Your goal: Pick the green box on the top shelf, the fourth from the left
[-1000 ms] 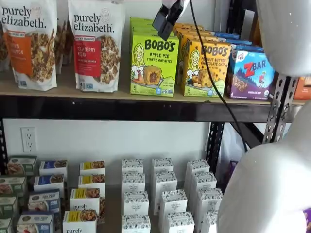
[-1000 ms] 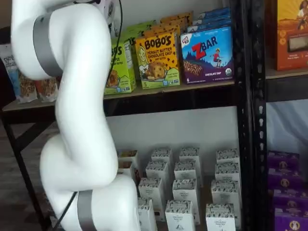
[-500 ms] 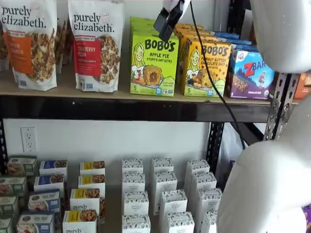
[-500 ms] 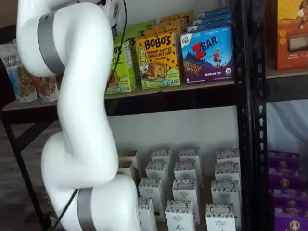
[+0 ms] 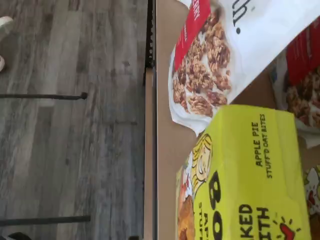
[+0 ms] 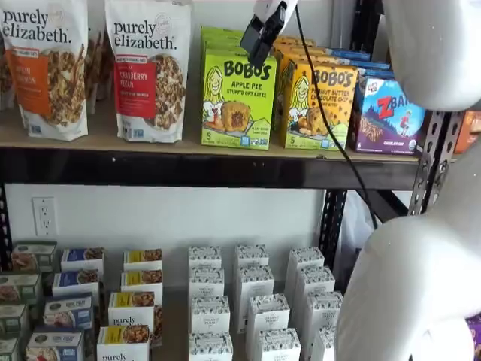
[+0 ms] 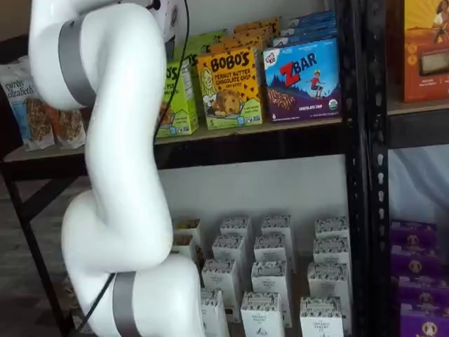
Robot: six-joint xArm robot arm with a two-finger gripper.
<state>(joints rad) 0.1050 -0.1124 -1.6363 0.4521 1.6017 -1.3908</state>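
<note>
Wrist view: lime-green Bobo's Apple Pie box (image 5: pixel 250 175) seen from above, standing on the tan surface of the top shelf (image 5: pixel 165 125), just beside a Purely Elizabeth granola bag (image 5: pixel 220 55). Wood-plank floor (image 5: pixel 70 120) visible beyond the shelf edge. No gripper fingers visible here.

Shelf view: gripper (image 6: pixel 261 34) hanging over the upper front edge of the green box (image 6: pixel 237 98), black fingers seen side-on; spread or pressed together cannot be told. Nothing pinched. Box upright at the front of its row, cranberry pecan granola bag (image 6: pixel 148 68) on one side, yellow-orange Bobo's peanut butter box (image 6: pixel 318 105) close on the other, blue ZBar box (image 6: pixel 388 113) further along.

Shelf view: white arm (image 7: pixel 112 175) covering most of the green box (image 7: pixel 175 98); gripper not discernible.

Handling, judged: light paperboard carton, fairly stiff but crushable, printed faces somewhat slick. Best taken near the top, fingers across the narrow depth, front face to back; little clearance at the sides.
</note>
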